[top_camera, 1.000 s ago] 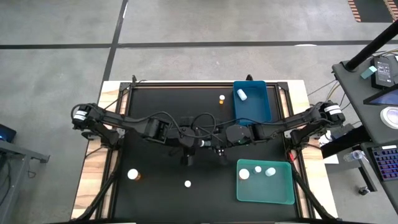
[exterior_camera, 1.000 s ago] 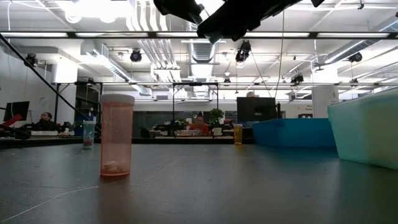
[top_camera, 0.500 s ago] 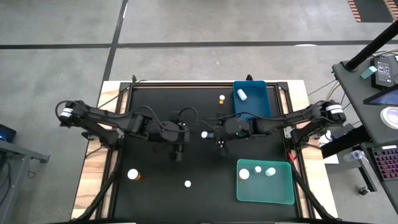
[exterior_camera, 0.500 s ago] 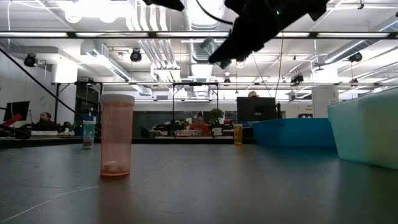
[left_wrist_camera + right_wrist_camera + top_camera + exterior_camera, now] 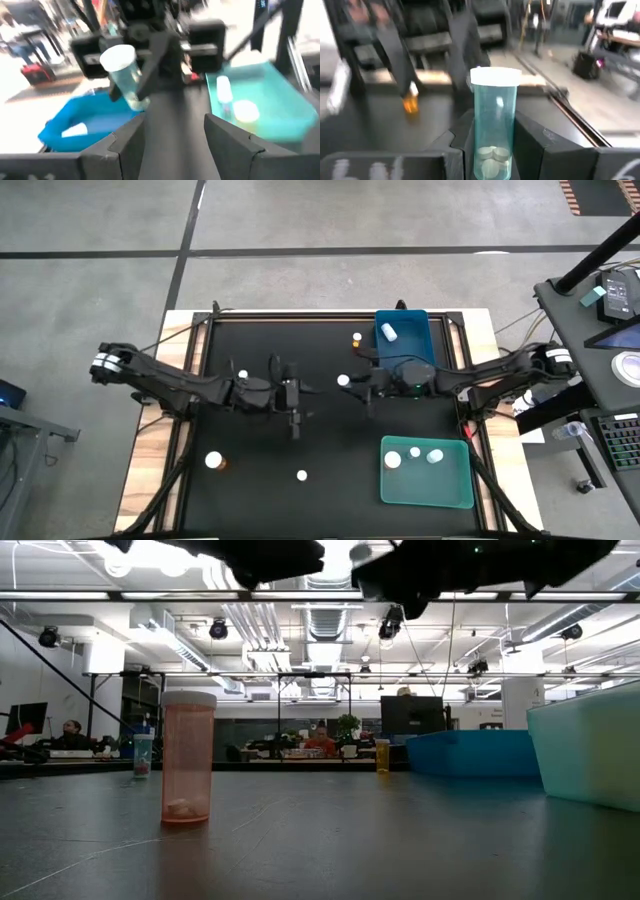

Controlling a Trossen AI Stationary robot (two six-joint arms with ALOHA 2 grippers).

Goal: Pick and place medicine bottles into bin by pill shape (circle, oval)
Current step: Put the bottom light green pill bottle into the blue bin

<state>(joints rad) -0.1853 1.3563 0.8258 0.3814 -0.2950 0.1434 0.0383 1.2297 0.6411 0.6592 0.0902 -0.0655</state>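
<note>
Right gripper (image 5: 490,145): fingers pinching a clear blue-tinted bottle with white cap (image 5: 494,125), round pills at its bottom, above the tabletop's middle.
Left gripper (image 5: 175,132): fingers spread, empty, left of centre, facing the right gripper.
Blue bin (image 5: 404,345): far edge, one bottle inside.
Teal bin (image 5: 427,473): near right corner, three bottles.
Amber bottle with white cap (image 5: 188,757): upright near the near edge.
</note>
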